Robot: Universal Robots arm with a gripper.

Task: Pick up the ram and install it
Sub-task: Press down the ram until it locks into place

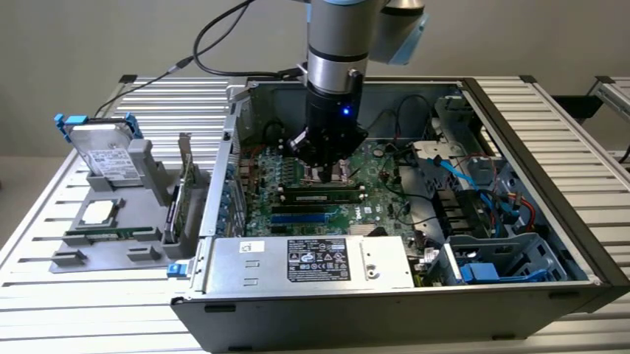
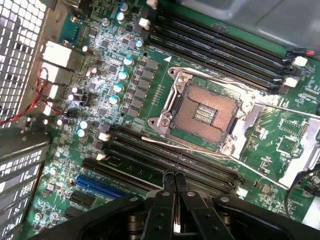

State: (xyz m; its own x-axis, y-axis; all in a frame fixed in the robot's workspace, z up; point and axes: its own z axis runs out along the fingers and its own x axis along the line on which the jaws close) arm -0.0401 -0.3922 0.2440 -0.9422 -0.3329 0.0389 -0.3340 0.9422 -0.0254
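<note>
In the exterior view we see the power supply (image 1: 307, 259) nearest us, inside the open computer case (image 1: 551, 221). Just beyond it the ram (image 1: 320, 196) lies seated on the motherboard (image 1: 379, 177), its long axis across the view. Our gripper (image 1: 328, 171) hangs directly above it

In the wrist view our gripper (image 2: 175, 179) has its fingertips pressed together, holding nothing, over the dark slots (image 2: 165, 162) beside the CPU socket (image 2: 202, 112)

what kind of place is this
Most likely a robotics lab bench set up for computer assembly: an open desktop PC case lies on a slatted aluminium table, its motherboard exposed, and a grey fixture beside it holds spare parts, including a hard drive.
</note>
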